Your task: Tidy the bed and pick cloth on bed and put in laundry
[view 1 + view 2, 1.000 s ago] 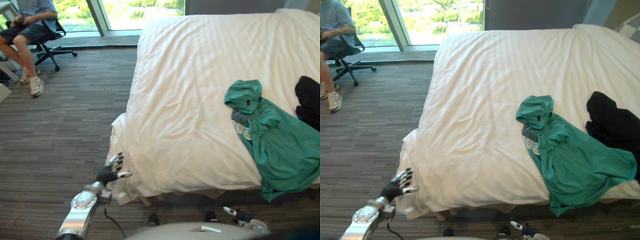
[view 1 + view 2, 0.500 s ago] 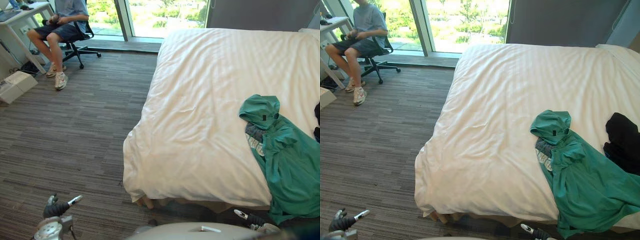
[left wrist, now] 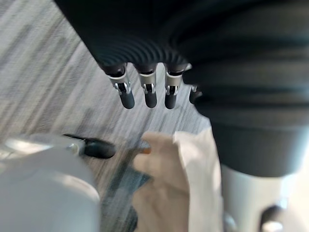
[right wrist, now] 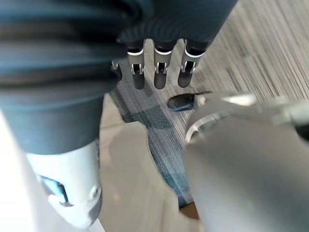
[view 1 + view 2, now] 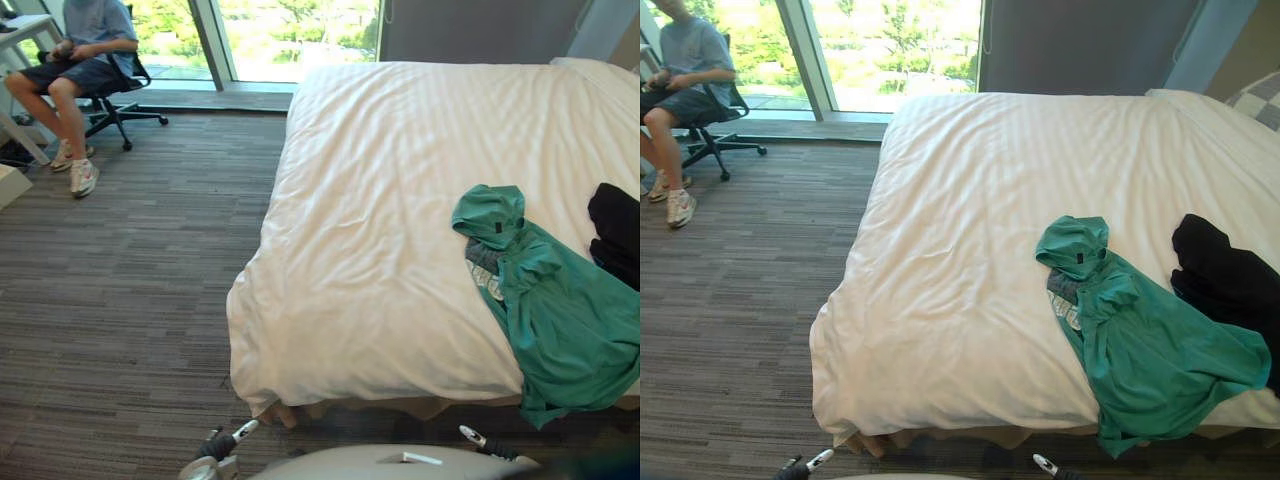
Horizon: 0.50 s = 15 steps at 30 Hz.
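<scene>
Grey striped carpet [image 5: 130,280] surrounds the bed [image 5: 420,130], with a window [image 5: 290,30] beyond its far end. A person [image 5: 85,40] sits on an office chair [image 5: 115,100] by the glass, well apart from the work.

Bed condition: the white duvet [image 5: 340,300] lies spread across the mattress with light creases. Its near left corner hangs somewhat bunched. Tidying appears far from done.

Clothing: a green hooded top [image 5: 560,320] lies crumpled near the foot of the bed on the robot's right, its hem draped over the edge. A black garment [image 5: 618,215] lies just beside it, further right. Neither has been collected.

Hands: the left hand [image 3: 150,92] and right hand [image 4: 161,72] hang low over the carpet by the foot of the bed. Both have their fingers straight and hold nothing.

Assessment: pick-up and transfer to the laundry are both outstanding. The task is at an early stage.
</scene>
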{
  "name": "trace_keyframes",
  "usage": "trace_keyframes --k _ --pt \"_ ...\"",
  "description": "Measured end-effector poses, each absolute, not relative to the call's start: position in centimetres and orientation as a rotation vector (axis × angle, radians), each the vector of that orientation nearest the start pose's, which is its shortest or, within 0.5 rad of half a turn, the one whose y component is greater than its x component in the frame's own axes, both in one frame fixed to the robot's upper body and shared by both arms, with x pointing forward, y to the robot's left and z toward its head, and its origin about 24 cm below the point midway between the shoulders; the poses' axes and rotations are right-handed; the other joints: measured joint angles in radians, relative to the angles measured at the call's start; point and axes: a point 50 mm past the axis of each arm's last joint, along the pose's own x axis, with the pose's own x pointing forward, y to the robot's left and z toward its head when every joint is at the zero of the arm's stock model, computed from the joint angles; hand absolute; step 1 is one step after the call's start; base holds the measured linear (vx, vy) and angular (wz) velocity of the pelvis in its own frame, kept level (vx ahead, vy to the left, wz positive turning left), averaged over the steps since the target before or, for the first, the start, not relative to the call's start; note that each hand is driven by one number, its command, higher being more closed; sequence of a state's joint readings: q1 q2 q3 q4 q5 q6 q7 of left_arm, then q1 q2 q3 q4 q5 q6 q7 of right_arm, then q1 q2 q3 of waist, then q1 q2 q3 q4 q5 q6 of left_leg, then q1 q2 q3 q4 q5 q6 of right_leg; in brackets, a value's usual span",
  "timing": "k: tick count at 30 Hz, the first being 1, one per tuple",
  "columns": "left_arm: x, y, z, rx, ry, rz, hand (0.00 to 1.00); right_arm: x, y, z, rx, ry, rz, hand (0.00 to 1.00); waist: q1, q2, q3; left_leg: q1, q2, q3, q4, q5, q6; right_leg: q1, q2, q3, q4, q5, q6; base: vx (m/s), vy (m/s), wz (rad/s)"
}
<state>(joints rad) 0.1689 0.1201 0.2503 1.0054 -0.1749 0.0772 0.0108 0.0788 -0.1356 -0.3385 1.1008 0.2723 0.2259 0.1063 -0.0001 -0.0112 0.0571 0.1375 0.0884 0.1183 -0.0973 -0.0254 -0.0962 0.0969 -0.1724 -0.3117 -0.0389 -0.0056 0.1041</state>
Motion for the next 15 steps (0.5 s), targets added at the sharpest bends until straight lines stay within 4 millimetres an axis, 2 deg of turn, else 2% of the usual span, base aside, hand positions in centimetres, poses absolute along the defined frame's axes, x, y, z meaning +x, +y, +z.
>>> trace_keyframes --k 8,9,13,15 --pt "6.6 22.5 -16.3 -0.146 1.238 0.419 0.00 6.2 -22.2 -16.8 0.486 1.265 -0.608 0.00 -0.011 -0.010 0.009 0.026 -0.001 0.051 0.000 -0.018 -0.001 0.000 0.002 0.050 -0.001 0.003 0.002 0.00 0.013 -0.18" --pt "6.5 22.3 -16.4 -0.140 1.255 0.403 0.00 6.1 -22.3 -16.8 0.504 1.264 -0.650 1.00 -0.011 -0.012 0.010 0.037 -0.001 0.063 0.000 -0.020 0.000 0.000 0.002 0.053 -0.002 0.004 0.002 -0.01 0.007 -0.21" --pt "6.7 22.1 -16.5 -0.142 1.280 0.397 0.00 5.7 -22.6 -16.8 0.579 1.247 -0.848 1.00 -0.014 -0.011 0.010 0.040 -0.001 0.090 0.001 -0.028 0.001 -0.004 0.006 0.081 -0.013 0.015 0.003 -0.03 0.005 -0.23" --pt "6.8 22.1 -16.5 -0.143 1.295 0.394 0.00 5.1 -22.8 -16.7 0.629 1.242 -1.001 1.00 -0.017 -0.011 0.010 0.047 -0.001 0.097 0.001 -0.033 -0.001 -0.003 0.009 0.094 -0.019 0.019 0.004 -0.01 -0.001 -0.20"
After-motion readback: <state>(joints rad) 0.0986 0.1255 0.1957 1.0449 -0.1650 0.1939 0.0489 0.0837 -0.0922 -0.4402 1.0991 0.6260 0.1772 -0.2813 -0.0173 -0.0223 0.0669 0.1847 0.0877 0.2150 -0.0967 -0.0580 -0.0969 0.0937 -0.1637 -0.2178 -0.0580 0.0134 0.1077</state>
